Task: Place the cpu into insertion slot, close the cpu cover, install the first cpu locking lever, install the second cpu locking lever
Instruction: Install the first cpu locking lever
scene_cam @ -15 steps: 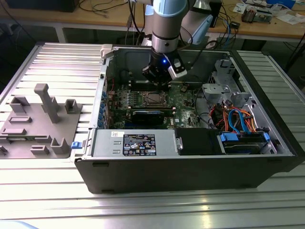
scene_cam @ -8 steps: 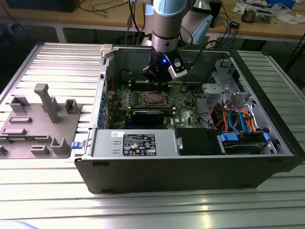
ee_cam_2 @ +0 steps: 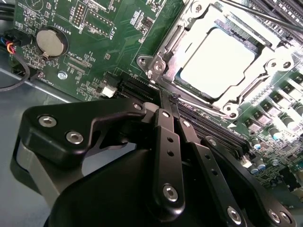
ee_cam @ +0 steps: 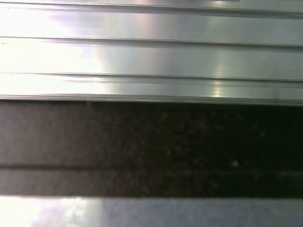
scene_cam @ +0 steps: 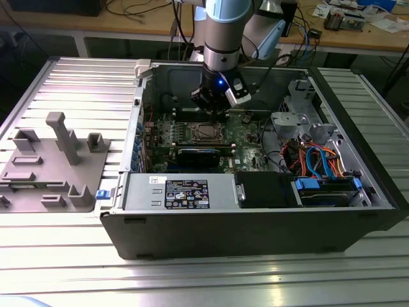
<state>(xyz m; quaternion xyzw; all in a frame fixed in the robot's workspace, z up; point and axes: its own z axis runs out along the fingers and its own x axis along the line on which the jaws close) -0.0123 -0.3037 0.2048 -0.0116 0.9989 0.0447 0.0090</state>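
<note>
The gripper (ee_cam_2: 165,101) hung low inside the open PC case (scene_cam: 255,224), over the green motherboard (ee_cam_2: 109,42) just beside the insertion slot (ee_cam_2: 163,52); its fingers (ee_cam_2: 163,127) were pressed together w/ nothing between them. The cpu (ee_cam_2: 215,59) sat flat in the slot, silver top showing through the window of the cpu cover (ee_cam_2: 177,40), which lay down over it. In the exterior view the arm (scene_cam: 220,38) stood above the socket area, grey fixture tray (scene_cam: 54,166) well apart at that view's left on the ribbed table (scene_cam: 64,268).

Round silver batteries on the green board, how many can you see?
1. The round silver battery sits in a black holder on the green board in the second wrist view, off to one side of the cpu. The arm may hide more.
</note>
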